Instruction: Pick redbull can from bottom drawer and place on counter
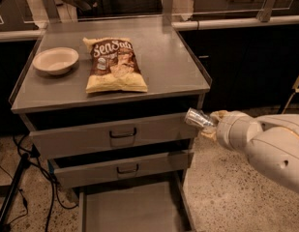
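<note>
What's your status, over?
Gripper right of top drawer, shut on redbull can. Can below counter edge. Chip bag, bowl on counter.

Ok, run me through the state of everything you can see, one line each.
redbull can: held tilted in the air, not yet on the counter
gripper: shut on the redbull can, right of the drawers
bottom drawer: pulled open, looks empty
upper two drawers: pushed in
bowl: upright, empty, on the counter
chip bag: lying flat on the counter
</note>
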Action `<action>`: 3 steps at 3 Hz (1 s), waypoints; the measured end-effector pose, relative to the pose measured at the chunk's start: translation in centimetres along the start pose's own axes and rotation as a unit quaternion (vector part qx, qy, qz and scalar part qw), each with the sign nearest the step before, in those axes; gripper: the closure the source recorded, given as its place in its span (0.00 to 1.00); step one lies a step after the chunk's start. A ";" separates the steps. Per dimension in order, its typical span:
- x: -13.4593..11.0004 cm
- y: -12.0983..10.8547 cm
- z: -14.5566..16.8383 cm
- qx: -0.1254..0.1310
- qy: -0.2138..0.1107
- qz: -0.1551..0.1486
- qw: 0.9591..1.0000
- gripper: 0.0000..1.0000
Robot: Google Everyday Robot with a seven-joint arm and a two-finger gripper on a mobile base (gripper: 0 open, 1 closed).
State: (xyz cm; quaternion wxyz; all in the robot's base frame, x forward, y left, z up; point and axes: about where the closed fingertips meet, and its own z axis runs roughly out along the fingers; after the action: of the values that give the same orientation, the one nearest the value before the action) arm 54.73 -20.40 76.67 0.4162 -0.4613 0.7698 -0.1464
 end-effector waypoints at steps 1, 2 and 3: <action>-1.1 -3.2 -2.1 0.030 -0.010 0.001 0.999 1.00; -1.8 -6.9 -4.8 0.068 -0.022 0.007 0.997 1.00; -2.3 -6.9 -4.7 0.067 -0.026 0.006 0.997 1.00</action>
State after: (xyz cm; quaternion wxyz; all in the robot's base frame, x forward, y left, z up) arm 55.71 -22.87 84.91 0.4666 -0.4313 0.7502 -0.1828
